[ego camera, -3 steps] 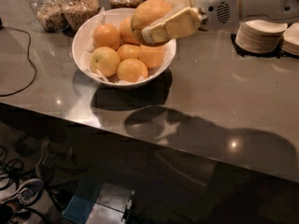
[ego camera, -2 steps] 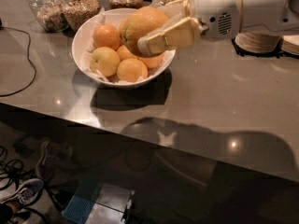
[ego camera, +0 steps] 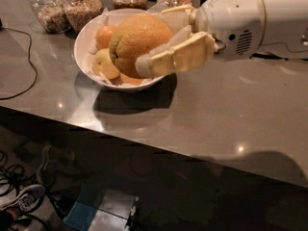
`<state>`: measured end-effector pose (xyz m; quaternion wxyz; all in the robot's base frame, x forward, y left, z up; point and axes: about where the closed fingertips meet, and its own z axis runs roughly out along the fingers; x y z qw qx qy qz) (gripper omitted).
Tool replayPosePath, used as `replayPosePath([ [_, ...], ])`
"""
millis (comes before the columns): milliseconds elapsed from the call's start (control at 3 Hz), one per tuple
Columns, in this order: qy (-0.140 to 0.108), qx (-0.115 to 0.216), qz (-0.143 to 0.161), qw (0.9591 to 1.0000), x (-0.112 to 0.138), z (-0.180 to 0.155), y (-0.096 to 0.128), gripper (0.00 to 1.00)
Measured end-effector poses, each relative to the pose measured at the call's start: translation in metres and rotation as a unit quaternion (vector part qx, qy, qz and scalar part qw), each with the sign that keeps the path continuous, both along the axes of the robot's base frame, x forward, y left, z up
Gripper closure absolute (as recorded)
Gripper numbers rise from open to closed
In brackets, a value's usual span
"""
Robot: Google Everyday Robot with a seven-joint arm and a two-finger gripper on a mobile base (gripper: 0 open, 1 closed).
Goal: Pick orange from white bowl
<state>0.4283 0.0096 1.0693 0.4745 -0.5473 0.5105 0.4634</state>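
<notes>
My gripper (ego camera: 159, 40) comes in from the right, over the white bowl (ego camera: 84, 42). It is shut on the orange (ego camera: 137, 37), a large deep-orange fruit with pebbled skin, held up above the bowl's right half. One cream finger (ego camera: 175, 57) crosses the front of the fruit; the other lies behind it. The bowl sits on the grey counter with crinkled white paper and other fruit inside: a smaller orange (ego camera: 104, 35) at the back and a paler yellowish fruit (ego camera: 107, 64) at the front left.
Several glass jars (ego camera: 84, 6) of grains stand behind the bowl along the back of the counter (ego camera: 216, 109). A black cable (ego camera: 26, 66) loops on the counter's left. The counter's front edge runs below the bowl; cables and a shoe lie on the floor.
The orange has risen out of the fruit pile in my gripper and now hangs above the bowl. The view is unchanged; the stack of small dishes is now hidden behind my arm.
</notes>
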Motion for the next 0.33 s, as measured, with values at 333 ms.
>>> replayPosePath([
  [333, 0.0, 0.002, 0.001, 1.0, -0.0019, 0.0014, -0.0001, 1.0],
])
